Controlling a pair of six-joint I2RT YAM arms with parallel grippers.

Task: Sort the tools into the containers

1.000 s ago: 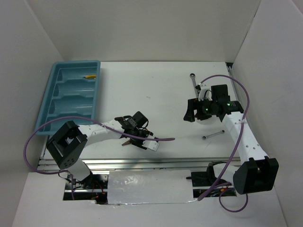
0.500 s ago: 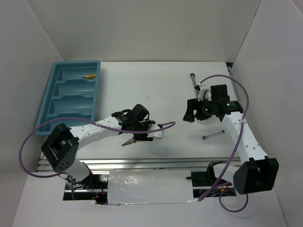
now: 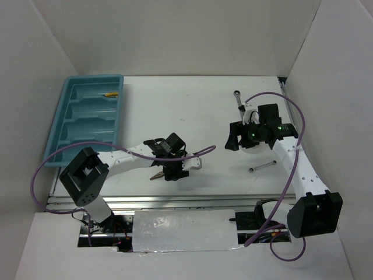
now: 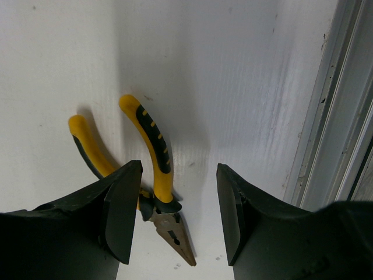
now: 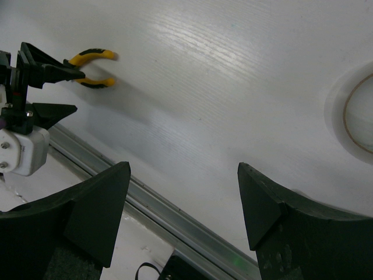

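The slim metal pliers (image 4: 158,169) have bright yellow handles with black grip inlays crossed by short yellow bars, and dull brown-grey jaws. The flat bench (image 3: 198,111) is white, faintly streaked. The rectangular plastic tray (image 3: 93,77) is light blue, and the small tool (image 3: 111,93) in it is yellow. The flat tape ring (image 5: 335,111) is white. Both the left gripper (image 4: 178,192) and the right gripper (image 5: 183,175) are black. The thin cable (image 3: 201,153) is purple.

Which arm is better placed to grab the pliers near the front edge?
Left. The left gripper hangs over the pliers, jaws open; the right gripper is far off, by the tape ring.
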